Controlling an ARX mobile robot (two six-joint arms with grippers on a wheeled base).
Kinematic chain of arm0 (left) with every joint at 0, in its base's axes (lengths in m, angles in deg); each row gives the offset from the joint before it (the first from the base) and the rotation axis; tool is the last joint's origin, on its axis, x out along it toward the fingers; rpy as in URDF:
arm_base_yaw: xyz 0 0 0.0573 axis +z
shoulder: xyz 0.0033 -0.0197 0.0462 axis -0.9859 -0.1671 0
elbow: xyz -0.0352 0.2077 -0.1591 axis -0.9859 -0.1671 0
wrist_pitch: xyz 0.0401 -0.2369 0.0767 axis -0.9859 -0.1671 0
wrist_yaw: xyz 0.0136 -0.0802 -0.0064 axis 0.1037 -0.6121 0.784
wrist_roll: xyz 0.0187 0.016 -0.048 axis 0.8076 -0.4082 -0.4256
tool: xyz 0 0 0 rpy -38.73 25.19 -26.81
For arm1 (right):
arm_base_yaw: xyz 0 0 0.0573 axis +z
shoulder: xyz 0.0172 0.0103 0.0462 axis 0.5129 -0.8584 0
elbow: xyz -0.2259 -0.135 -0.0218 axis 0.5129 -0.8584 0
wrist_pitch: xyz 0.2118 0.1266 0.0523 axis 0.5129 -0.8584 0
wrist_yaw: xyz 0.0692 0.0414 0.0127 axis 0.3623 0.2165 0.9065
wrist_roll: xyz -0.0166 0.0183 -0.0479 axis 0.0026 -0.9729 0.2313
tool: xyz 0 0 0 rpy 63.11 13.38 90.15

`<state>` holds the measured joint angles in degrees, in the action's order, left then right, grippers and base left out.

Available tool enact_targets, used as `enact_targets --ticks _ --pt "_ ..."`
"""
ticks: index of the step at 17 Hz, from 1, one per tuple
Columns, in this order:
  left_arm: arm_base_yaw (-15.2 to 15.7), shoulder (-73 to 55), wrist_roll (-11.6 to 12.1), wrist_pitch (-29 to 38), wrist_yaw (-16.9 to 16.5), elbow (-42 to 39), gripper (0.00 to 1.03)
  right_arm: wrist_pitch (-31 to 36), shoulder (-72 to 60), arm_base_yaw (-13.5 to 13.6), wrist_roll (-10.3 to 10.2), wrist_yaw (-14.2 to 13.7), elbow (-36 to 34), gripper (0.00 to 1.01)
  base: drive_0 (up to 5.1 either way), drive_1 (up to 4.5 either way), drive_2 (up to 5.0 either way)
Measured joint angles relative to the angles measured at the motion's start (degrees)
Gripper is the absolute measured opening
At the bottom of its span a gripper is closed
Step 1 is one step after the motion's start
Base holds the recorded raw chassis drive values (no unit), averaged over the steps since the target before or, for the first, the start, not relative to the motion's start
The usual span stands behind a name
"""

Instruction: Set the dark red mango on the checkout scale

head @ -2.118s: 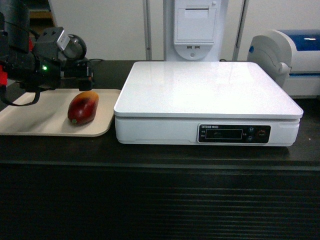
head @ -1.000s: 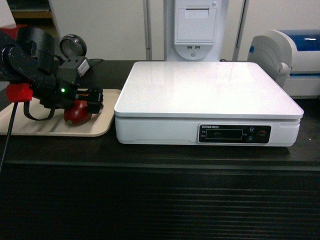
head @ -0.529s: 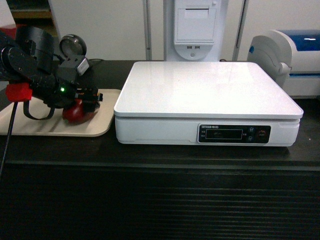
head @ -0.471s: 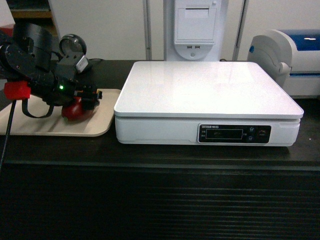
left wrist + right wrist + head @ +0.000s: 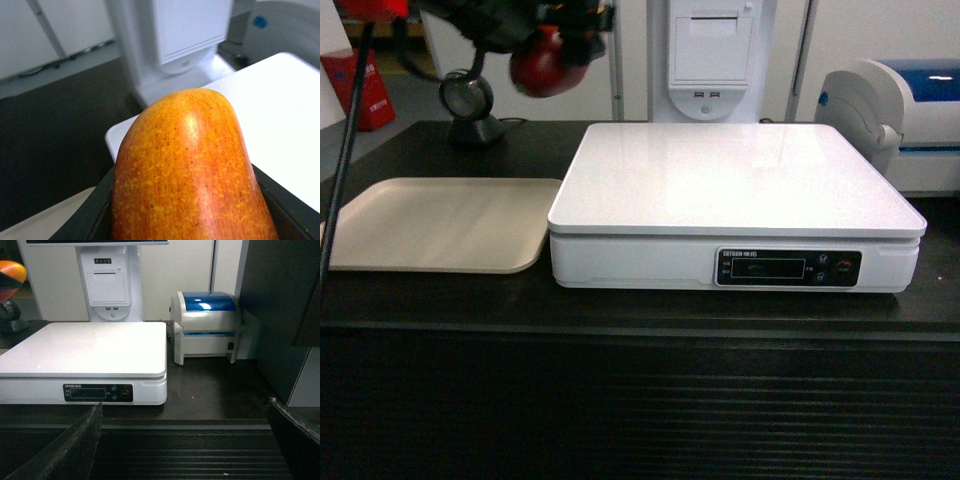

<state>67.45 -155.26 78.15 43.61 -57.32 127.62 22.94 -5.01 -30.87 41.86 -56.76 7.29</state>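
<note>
The dark red mango (image 5: pixel 546 60) hangs high above the counter, up near the left back corner of the scale (image 5: pixel 735 180), with my left gripper (image 5: pixel 560 30) shut on it. In the left wrist view the mango's (image 5: pixel 190 165) orange-red skin fills the middle, with a black finger (image 5: pixel 92 217) pressed to each side and the white scale platter (image 5: pixel 285 120) behind it to the right. My right gripper (image 5: pixel 185 450) is open and holds nothing in front of the checkout's ribbed front panel (image 5: pixel 185 460), below the scale (image 5: pixel 85 350). It does not show in the head view.
A beige tray (image 5: pixel 440 225) lies left of the scale on the dark counter (image 5: pixel 640 320). A white receipt terminal (image 5: pixel 712 55) stands behind the scale and a white-and-blue label printer (image 5: pixel 905 110) to its right. A round black stand (image 5: pixel 468 105) sits behind the tray.
My left gripper closed on the mango on the tray, then lifted it up and to the right toward the scale. The tray now has nothing on it.
</note>
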Motion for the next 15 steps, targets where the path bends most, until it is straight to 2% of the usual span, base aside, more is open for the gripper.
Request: enact_targets --ticks 1,3,8,11,15 --pt "-2.67 0.46 -0.17 -0.15 0.11 0.44 0.61 0.04 0.00 0.00 0.00 0.00 0.00 0.98 0.0 0.00 0.0" --pt "-7.34 0.17 -2.12 -0.98 1.20 0.90 0.61 0.00 0.00 0.00 0.00 0.00 0.00 0.98 0.0 0.00 0.0" --pt "-15.96 -5.11 -10.01 -4.39 6.27 10.34 0.61 0.02 0.00 0.00 0.00 0.00 0.00 0.98 0.0 0.00 0.0" --pt "-17.86 -12.15 -18.08 -10.12 10.40 18.32 0.61 0.02 0.00 0.00 0.00 -0.02 0.00 0.98 0.0 0.00 0.0" --pt "-18.05 -19.61 -26.56 -18.14 16.31 26.93 0.61 0.02 0.00 0.00 0.00 -0.02 0.00 0.98 0.0 0.00 0.0"
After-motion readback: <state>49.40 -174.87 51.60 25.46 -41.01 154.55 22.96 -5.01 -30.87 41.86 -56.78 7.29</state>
